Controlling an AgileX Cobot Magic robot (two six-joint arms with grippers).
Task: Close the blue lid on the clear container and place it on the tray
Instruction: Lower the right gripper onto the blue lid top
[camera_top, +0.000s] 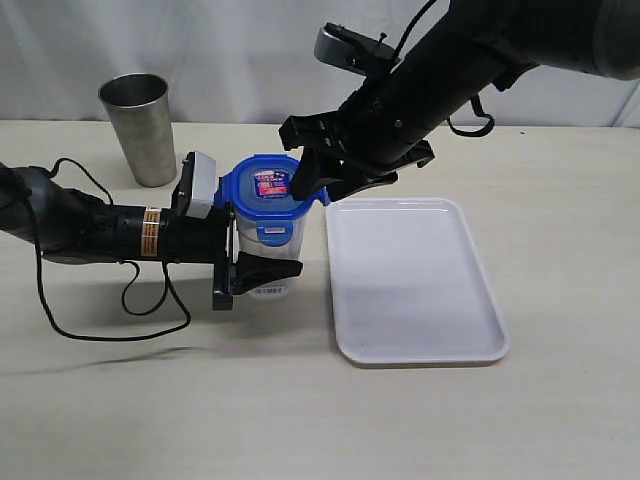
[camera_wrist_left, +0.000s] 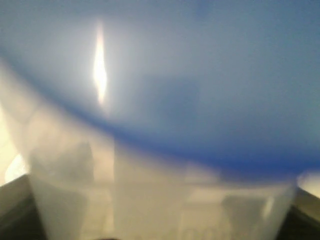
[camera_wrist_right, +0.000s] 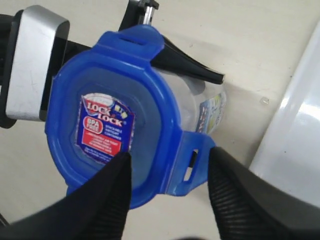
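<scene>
The clear container (camera_top: 290, 238) stands upright on the table just left of the white tray (camera_top: 415, 285). My left gripper (camera_top: 285, 250) is shut on its body from the left side. The blue lid (camera_top: 268, 190) rests on top of it, red-and-white sticker up, with its flaps sticking outward. My right gripper (camera_top: 318, 190) hovers over the lid's right side, open. In the right wrist view this gripper (camera_wrist_right: 169, 160) straddles one raised flap of the lid (camera_wrist_right: 107, 115). The left wrist view is a close blur of lid (camera_wrist_left: 200, 75) and container (camera_wrist_left: 150, 200).
A grey steel cup (camera_top: 140, 125) stands at the back left. The left arm's black cable (camera_top: 100, 320) loops across the table in front of that arm. A white curtain closes off the back.
</scene>
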